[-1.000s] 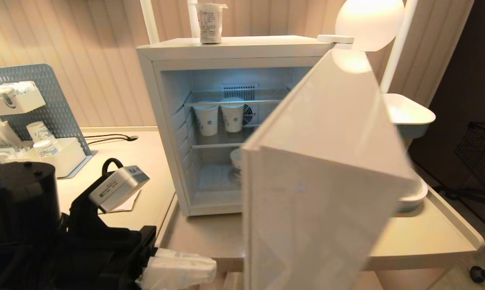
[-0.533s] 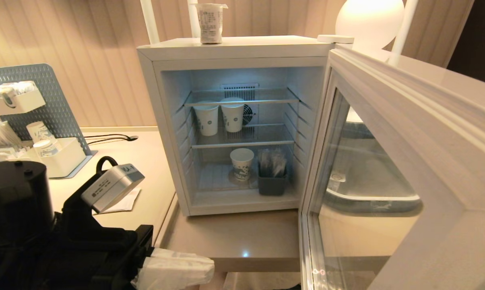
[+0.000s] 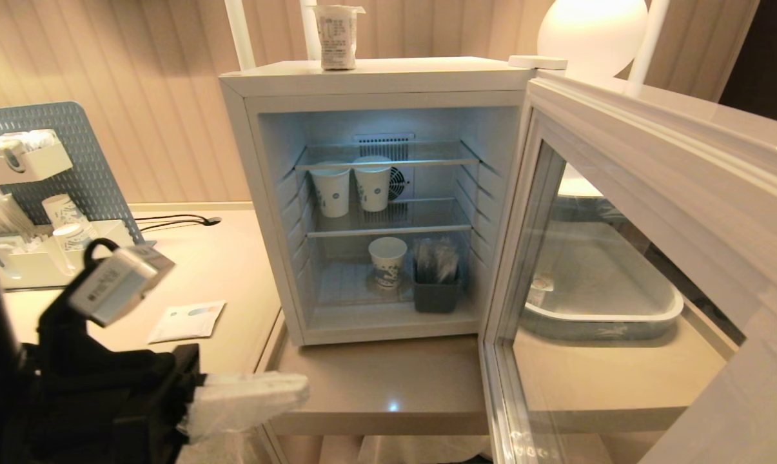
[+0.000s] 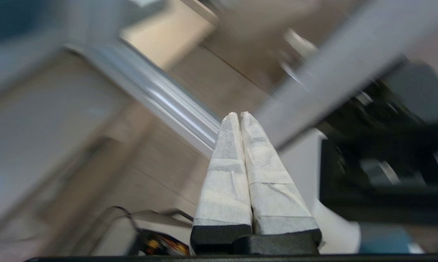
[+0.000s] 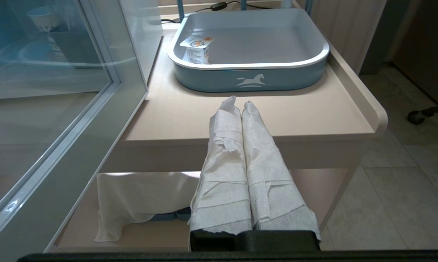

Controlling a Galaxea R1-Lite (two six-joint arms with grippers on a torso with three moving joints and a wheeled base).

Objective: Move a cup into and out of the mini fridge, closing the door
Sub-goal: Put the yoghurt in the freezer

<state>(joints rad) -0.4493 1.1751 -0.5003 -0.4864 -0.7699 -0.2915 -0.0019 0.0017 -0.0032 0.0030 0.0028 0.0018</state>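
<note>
On top of the mini fridge (image 3: 375, 77), at the front edge, the cup (image 3: 336, 35) stands upright. It looks light, thin-walled and crushable, so I'd pinch it gently on the sides under the flared rim. My left gripper (image 3: 298, 386), pressed together and empty, hangs near left; the door (image 3: 620, 258) is swung wide

a hotel-room or café-style drinks corner: a beige counter (image 3: 375, 386) holds a small white fridge (image 3: 375, 84) stocked with paper cups (image 3: 353, 187), a grey pegboard (image 3: 72, 148) with sachets and cups, a glowing round lamp (image 3: 591, 29), and panelled walls behind.
</note>
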